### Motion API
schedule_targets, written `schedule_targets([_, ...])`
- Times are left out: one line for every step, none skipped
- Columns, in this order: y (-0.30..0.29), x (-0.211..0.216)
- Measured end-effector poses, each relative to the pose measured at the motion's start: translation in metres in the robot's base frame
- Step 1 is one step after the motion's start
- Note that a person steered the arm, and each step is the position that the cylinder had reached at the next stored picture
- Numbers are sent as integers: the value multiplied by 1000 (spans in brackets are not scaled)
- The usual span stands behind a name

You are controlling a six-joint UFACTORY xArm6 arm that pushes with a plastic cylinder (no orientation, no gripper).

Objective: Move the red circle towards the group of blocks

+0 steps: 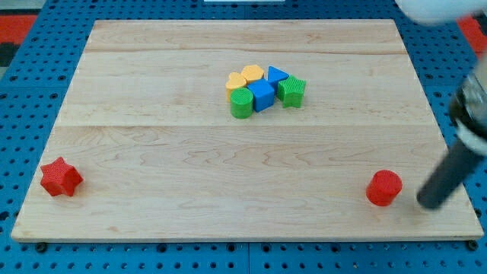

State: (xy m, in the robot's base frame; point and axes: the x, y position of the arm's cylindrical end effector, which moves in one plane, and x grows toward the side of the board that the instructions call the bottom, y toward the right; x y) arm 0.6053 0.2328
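board (152, 152) of pale wood fills most of the view, lying on a blue pegboard surface (23, 91) that shows around its edges. dark rod (449, 173) comes next in size, slanting in from the view's right edge, blurred, with my tip (428, 202) low on the board near its bottom right corner. it is a plain rod end with no jaws, so nothing on it spreads, presses or pinches; it holds nothing. cluster of 6 blocks sits packed together near the board's upper middle: a blue block (262, 94) at its centre, a green cylinder (241, 103) at its lower left, a green star (291, 90) on its right, a blue triangle (277, 74) at its upper right, a yellow hexagon (253, 74) at the top and an orange heart (237, 81) at the upper left. red star (60, 177) lies alone near the board's left edge, low down. red circle (383, 188) rests near the bottom right, well apart from the cluster, just to the left of my tip with a small gap between them.
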Motion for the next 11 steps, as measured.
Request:
schedule_targets([-28,1])
schedule_targets([-31,-35])
schedule_targets([-71,-66])
schedule_targets([-119,-92])
schedule_targets([-149,-123])
schedule_targets([-163,-115])
schedule_targets([-189,-105])
schedule_targets([-171,-125])
schedule_targets([-169,-152])
schedule_targets([-170,-138])
schedule_targets([-172,-113])
